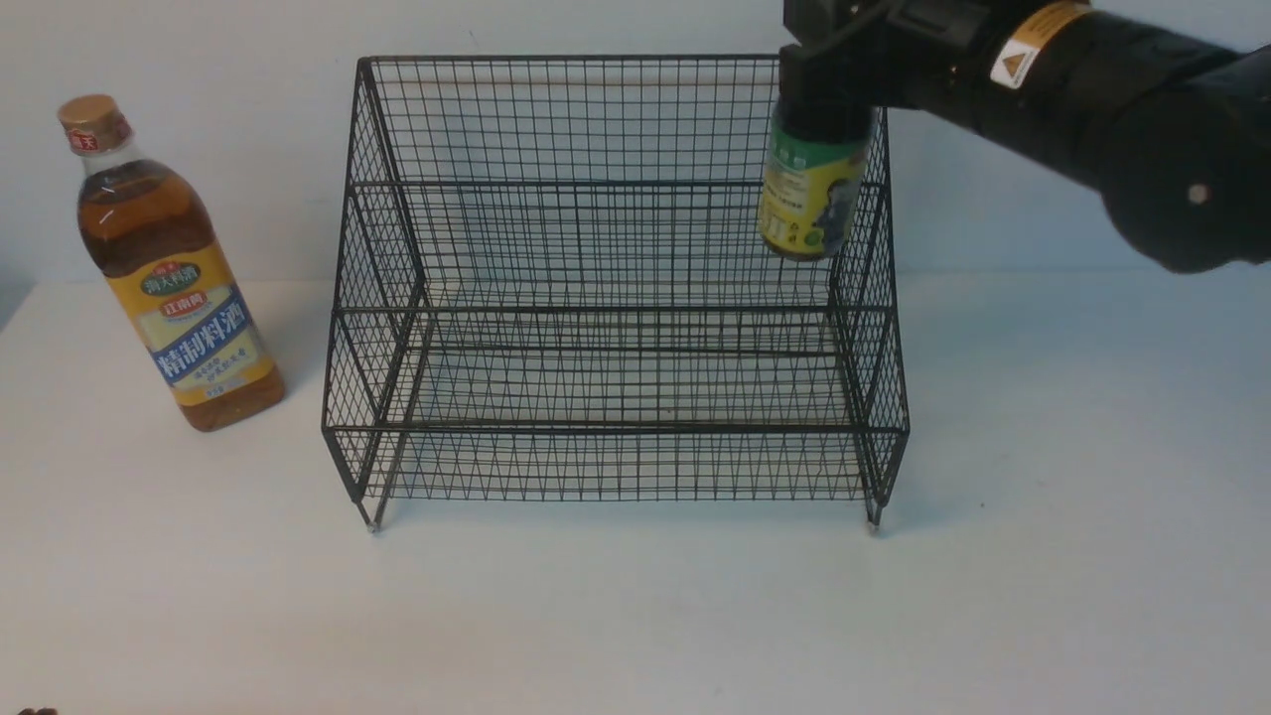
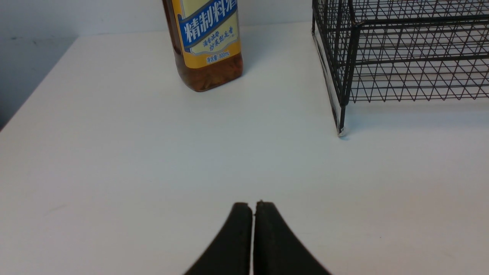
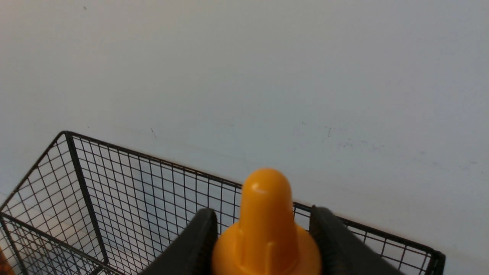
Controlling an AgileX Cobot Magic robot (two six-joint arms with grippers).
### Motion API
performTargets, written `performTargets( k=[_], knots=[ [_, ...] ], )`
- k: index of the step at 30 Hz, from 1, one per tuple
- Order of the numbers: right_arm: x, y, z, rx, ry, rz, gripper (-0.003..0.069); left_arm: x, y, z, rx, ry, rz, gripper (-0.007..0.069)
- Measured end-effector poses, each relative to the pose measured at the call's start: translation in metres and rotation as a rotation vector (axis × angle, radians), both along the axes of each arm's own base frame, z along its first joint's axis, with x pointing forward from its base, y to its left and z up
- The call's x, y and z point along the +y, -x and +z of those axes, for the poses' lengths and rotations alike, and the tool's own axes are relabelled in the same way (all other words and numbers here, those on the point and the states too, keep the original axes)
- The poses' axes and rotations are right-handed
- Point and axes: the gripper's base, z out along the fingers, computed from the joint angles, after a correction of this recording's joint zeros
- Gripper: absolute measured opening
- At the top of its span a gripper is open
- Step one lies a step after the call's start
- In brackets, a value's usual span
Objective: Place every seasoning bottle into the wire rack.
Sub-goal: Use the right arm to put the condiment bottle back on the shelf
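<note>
Front view: the right gripper (image 1: 829, 94) clamps the small bottle (image 1: 812, 194) by its neck. The bottle hangs below it at the rack's (image 1: 596, 58) right end and is probably light but slick. The tall bottle (image 1: 174, 288), far to its left, looks heavier and is best gripped at the body. Left wrist view: the left gripper (image 2: 253, 208) is closed and empty. Only the right wrist view shows the orange cap (image 3: 266, 198) between the fingers (image 3: 196, 244).

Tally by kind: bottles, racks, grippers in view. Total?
bottles: 2 (tall amber bottle, small dark bottle)
wire rack: 1
grippers: 2 (left gripper, right gripper)
total: 5
</note>
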Motion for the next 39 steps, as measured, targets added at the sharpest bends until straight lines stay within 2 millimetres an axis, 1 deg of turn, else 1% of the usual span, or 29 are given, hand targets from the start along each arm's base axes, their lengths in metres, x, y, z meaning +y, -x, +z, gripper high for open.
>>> performTargets(
  k=[1,2,5,6,11,15,22,34,39],
  knots=[
    [0.000,-0.001,-0.001,-0.004,-0.002,0.000,0.0286,0.000,0.000,0.000,0.000,0.000,0.000,-0.0005],
    [0.004,-0.007,-0.010,-0.006,-0.006,0.001,0.0286,0.000,0.000,0.000,0.000,0.000,0.000,-0.0005],
    [0.007,-0.014,-0.021,-0.009,-0.008,0.003,0.0286,0.000,0.000,0.000,0.000,0.000,0.000,-0.0005],
    [0.007,-0.014,-0.021,-0.012,-0.009,0.003,0.0286,0.000,0.000,0.000,0.000,0.000,0.000,-0.0005],
    [0.012,-0.024,-0.039,0.004,-0.001,0.005,0.0286,0.000,0.000,0.000,0.000,0.000,0.000,-0.0005],
    [0.013,-0.027,-0.047,0.024,0.009,0.005,0.0286,0.000,0.000,0.000,0.000,0.000,0.000,-0.0005],
    [0.012,-0.025,-0.056,0.113,0.050,0.001,0.0286,0.000,0.000,0.000,0.000,0.000,0.000,-0.0005],
    [0.010,-0.022,-0.071,0.291,0.058,-0.022,0.0286,0.000,0.000,0.000,0.000,0.000,0.000,-0.0005],
    [0.010,-0.022,-0.083,0.369,0.090,-0.029,0.0286,0.000,0.000,0.000,0.000,0.000,0.000,-0.0005]
  ],
)
